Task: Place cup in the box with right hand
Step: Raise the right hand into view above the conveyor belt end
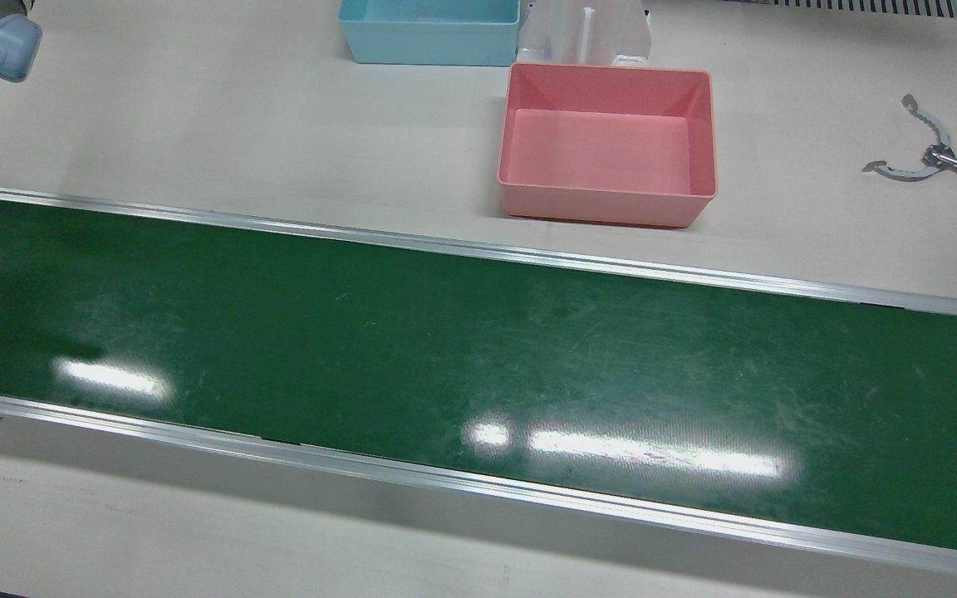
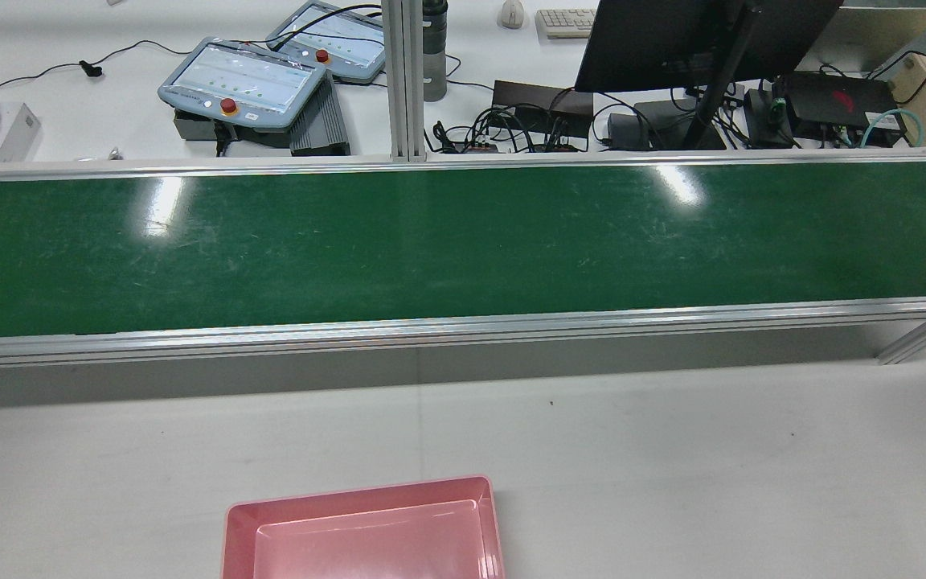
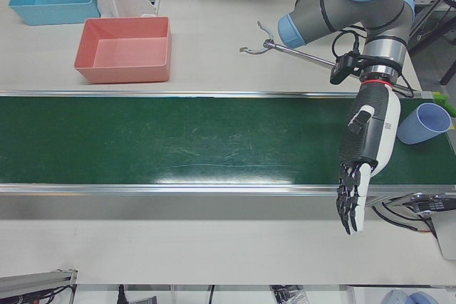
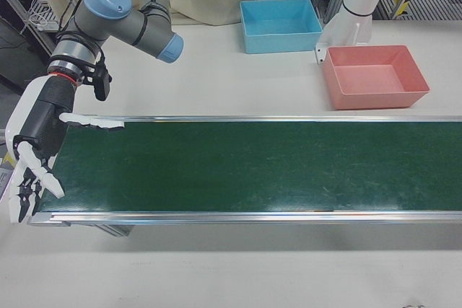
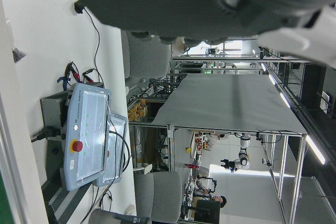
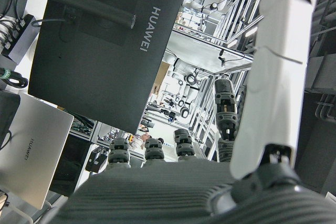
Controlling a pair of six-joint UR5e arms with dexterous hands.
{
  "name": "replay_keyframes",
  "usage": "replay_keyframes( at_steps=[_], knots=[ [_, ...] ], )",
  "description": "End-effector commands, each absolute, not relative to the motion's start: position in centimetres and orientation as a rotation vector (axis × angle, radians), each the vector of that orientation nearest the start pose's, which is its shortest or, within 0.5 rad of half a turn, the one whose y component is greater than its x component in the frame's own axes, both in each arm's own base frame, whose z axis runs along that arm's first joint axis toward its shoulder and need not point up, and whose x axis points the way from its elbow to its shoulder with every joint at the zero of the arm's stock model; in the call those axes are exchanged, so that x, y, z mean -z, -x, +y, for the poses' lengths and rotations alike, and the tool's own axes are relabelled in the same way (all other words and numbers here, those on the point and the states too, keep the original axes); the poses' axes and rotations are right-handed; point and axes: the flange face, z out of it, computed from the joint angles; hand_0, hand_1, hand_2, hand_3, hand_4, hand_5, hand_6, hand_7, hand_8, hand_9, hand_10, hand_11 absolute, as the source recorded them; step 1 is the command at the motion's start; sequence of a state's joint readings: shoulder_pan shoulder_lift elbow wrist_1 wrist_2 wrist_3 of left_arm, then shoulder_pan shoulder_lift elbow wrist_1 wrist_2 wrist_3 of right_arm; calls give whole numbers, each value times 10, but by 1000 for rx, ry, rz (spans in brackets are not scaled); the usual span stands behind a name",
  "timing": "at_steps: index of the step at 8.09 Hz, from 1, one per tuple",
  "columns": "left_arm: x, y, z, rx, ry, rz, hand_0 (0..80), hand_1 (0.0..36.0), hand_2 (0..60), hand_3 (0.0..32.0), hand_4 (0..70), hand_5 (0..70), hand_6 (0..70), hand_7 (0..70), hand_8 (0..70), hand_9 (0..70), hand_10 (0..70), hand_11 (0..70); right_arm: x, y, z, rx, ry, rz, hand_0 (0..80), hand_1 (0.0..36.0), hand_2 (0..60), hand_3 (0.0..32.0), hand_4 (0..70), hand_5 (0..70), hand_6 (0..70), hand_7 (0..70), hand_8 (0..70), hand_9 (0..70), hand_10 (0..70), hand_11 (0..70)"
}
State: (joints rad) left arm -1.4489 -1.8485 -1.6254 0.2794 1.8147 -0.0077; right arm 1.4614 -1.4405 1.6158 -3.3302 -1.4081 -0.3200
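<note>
A pale blue cup [image 3: 424, 123] sits tilted at the end of the green belt [image 3: 178, 140], on the robot's left side, just beyond my left hand [image 3: 362, 165]. That hand hangs open above the belt's near edge, fingers pointing nearly level, holding nothing. My right hand [image 4: 32, 153] hangs open over the opposite end of the belt, far from the cup, fingers spread and empty. The pink box [image 1: 603, 203] stands empty on the white table behind the belt; it also shows as the pink box [image 4: 375, 99] and the pink box [image 2: 358, 492].
A blue box [image 1: 429, 46] stands behind the pink one, beside a white pedestal [image 1: 586, 33]. Metal tongs [image 1: 927, 158] lie on the table near the left arm. Teach pendants [image 2: 242, 80] and a monitor [image 2: 672, 40] stand beyond the belt's far rail.
</note>
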Motion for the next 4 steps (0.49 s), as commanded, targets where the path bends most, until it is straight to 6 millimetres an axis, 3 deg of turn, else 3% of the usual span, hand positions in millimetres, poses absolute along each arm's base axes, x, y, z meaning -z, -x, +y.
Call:
replay_keyframes(
  at_steps=[1,4],
  knots=[
    [-539,36,-598,1972,380,2073,0,0,0,0,0,0,0,0,0,0,0,0,-603,-93,-553,2358,591,2353,594,149,0,0,143,70,41,64,18,44,39,80],
    [-538,36,-598,1970,380,2075,0,0,0,0,0,0,0,0,0,0,0,0,-609,-76,-557,2354,507,2357,586,164,18,0,124,71,44,77,20,49,38,80]
  ],
)
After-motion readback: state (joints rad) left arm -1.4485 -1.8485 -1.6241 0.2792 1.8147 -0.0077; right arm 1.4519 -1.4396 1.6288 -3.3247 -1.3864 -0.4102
